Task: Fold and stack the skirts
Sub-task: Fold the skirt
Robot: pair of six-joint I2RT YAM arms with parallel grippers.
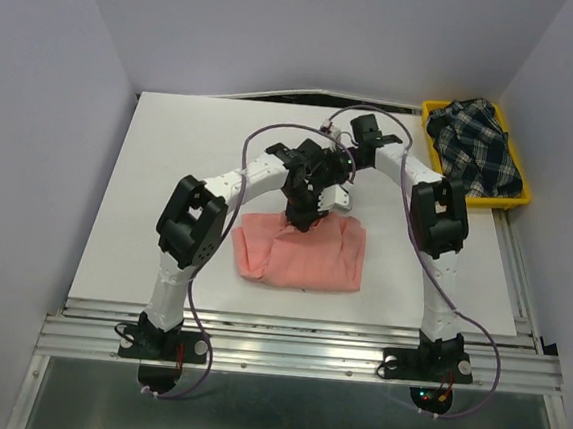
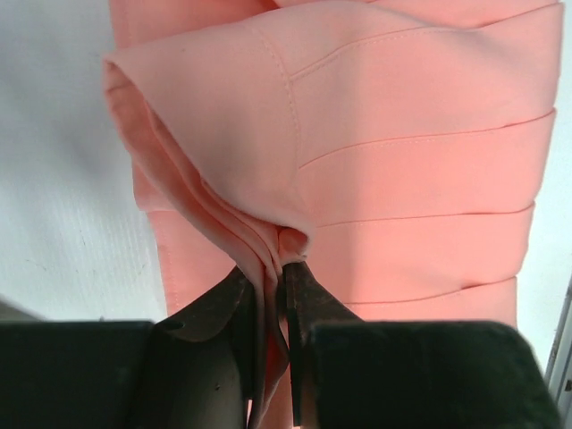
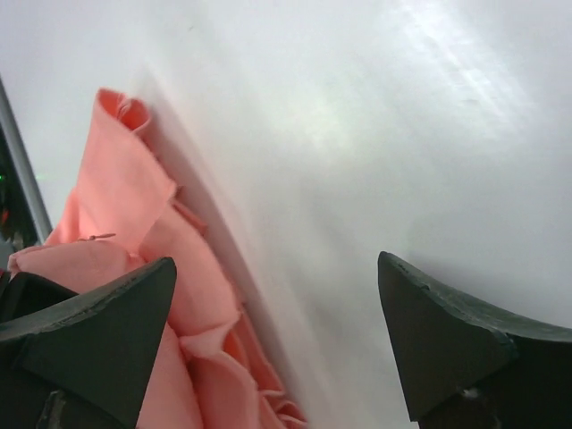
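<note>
Walls: pale lilac-grey wall panels point(image 1: 31, 152) close in the left, far and right sides, all plain.
Table: a white, matte, rectangular table point(image 1: 168, 194) fills the space between the walls.
Near edge: silver metal rails point(image 1: 294, 354) run left to right along the near side.
Right edge: a narrow metal strip point(image 1: 516, 285) runs near to far beside the white top.
Below the rails: a dull grey-green surface point(image 1: 298, 421); floor or shelf, cannot tell.
Light: soft and even, with a pale sheen on the table.
</note>
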